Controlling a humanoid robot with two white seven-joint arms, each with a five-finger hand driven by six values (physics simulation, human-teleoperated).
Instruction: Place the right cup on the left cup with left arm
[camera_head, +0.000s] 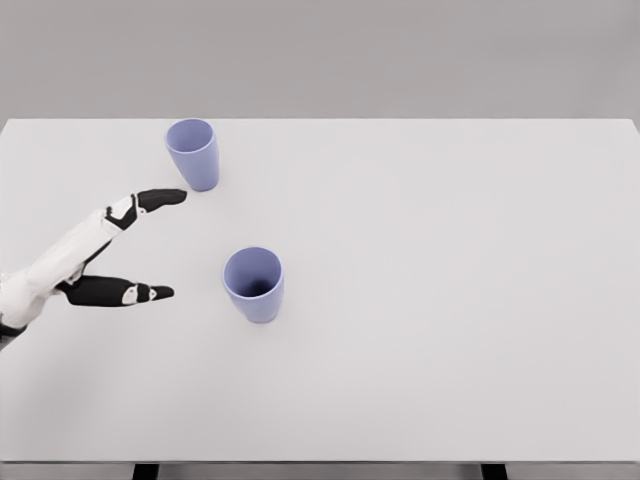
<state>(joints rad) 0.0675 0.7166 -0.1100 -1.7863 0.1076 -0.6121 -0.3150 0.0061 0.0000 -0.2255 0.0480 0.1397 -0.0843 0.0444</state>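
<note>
Two lavender cups stand upright on the white table (450, 300). The left cup (193, 153) sits near the back edge, left of the middle. The right cup (254, 284) stands nearer to me, about mid-table. My left hand (165, 245) reaches in from the lower left, its fingers spread wide and holding nothing. One black fingertip (165, 198) points just below the left cup, another (140, 293) lies level with the right cup and a little to its left. Neither cup is touched.
The table's front edge runs along the bottom of the view, with two dark legs showing below it. A grey wall rises behind the back edge.
</note>
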